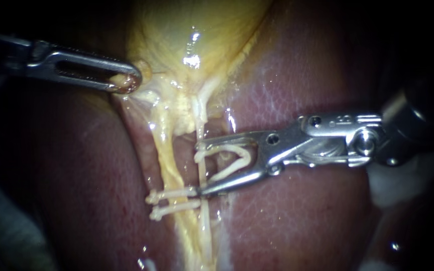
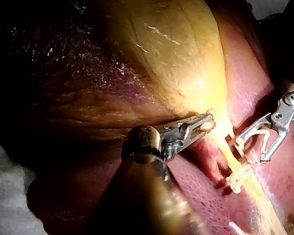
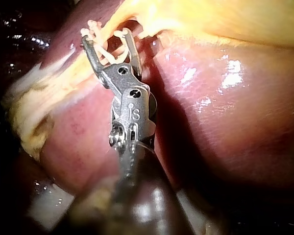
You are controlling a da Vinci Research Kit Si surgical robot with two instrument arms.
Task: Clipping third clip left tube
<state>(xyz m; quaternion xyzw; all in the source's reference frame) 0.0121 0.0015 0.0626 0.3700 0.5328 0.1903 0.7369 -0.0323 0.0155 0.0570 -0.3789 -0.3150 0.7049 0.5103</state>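
At upper left, the left instrument (image 1: 126,83) has its jaws clamped on the gallbladder (image 1: 187,35). At centre, two closed clips (image 1: 174,193) cross the tube (image 1: 200,120). Just above them, the right instrument (image 1: 201,168) has its wide-spread jaws holding a white clip (image 1: 234,160) to the right of that tube.

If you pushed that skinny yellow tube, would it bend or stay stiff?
Probably it bends: the tube looks thin and soft, and two clips already pinch it. Likely slippery, since it shines wet. It may tear easily; the left instrument, gripping the gallbladder, holds it stretched taut.
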